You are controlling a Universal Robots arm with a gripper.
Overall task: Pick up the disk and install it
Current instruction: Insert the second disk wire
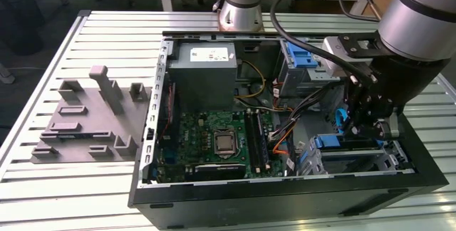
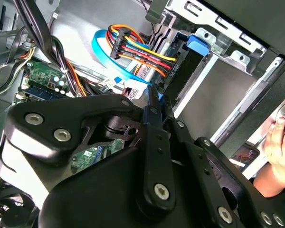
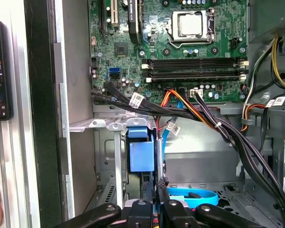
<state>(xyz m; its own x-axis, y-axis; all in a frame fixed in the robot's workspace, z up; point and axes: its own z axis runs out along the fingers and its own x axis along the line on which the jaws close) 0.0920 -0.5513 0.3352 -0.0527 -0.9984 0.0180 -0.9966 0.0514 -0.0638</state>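
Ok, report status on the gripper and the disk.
Gripper shut on disk, at its blue frame. Disk edge-on at the drive cage, inside the case. Cables close beside it. A hand just outside the case.

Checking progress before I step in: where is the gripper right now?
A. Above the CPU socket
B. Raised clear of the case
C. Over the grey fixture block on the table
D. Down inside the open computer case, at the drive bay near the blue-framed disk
D: in the exterior view the gripper is lowered into the computer case at the drive bay, just above the disk.
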